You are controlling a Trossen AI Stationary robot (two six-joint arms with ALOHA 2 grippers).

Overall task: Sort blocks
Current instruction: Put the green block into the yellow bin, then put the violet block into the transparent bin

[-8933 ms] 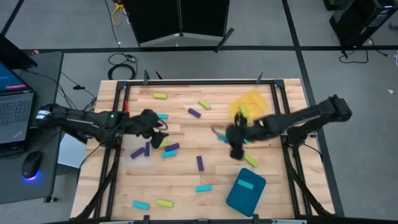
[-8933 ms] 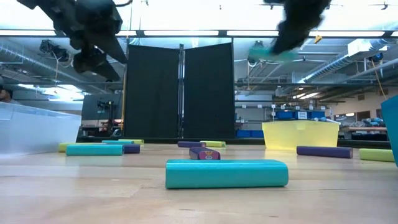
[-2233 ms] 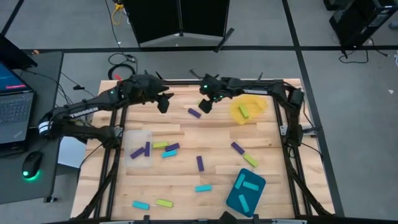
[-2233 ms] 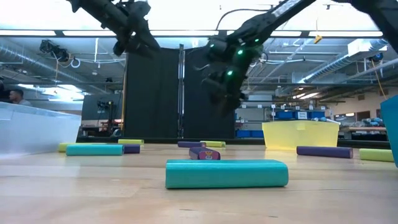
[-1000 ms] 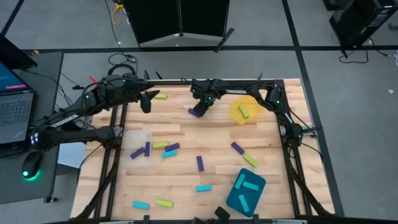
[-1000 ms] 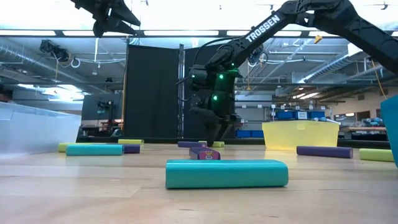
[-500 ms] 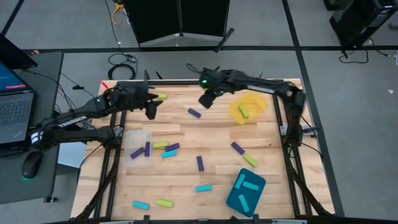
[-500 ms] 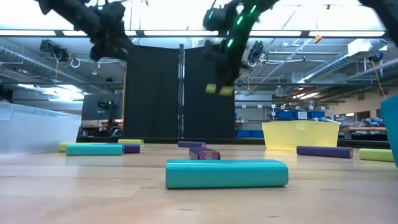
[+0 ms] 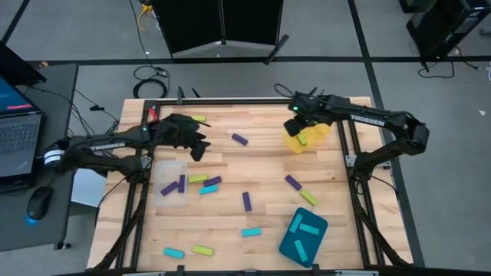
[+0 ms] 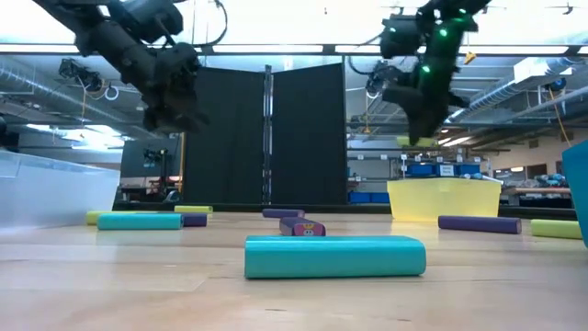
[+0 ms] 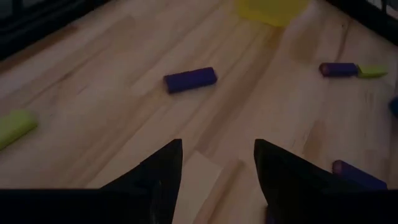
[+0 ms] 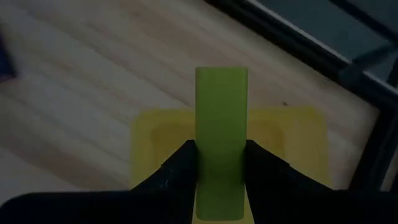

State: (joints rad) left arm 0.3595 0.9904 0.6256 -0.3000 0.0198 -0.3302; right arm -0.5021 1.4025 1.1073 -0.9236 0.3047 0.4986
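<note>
My right gripper (image 9: 294, 126) hangs over the yellow tray (image 9: 316, 132), shut on a yellow-green block (image 12: 221, 118). Another yellow-green block (image 9: 301, 139) lies in that tray. My left gripper (image 9: 198, 148) stands open above the table at the far left, with nothing between its fingers (image 11: 163, 163). A purple block (image 9: 240, 139) lies on the wood to its right, and a yellow-green one (image 9: 198, 119) lies by the far edge. More purple, cyan and yellow-green blocks are scattered over the middle and near part of the table. My right gripper pinches the yellow-green block by its two long sides (image 12: 204, 163) between its two fingers. The fingers slant down from above and run along the block, whose free end (image 12: 221, 76) sticks out past the fingertips. The block is lifted clear, above the yellow tray.
A clear tray (image 9: 170, 182) holding purple blocks sits left of centre. A teal tray (image 9: 303, 234) with cyan blocks stands at the near right. A black metal frame (image 9: 230, 100) runs around the table's edges.
My right gripper has risen from the table near the purple block with the yellow-green block in its fingers. It has carried it toward the table's right edge, to above the yellow tray. My left gripper has come down and toward the near edge, staying open.
</note>
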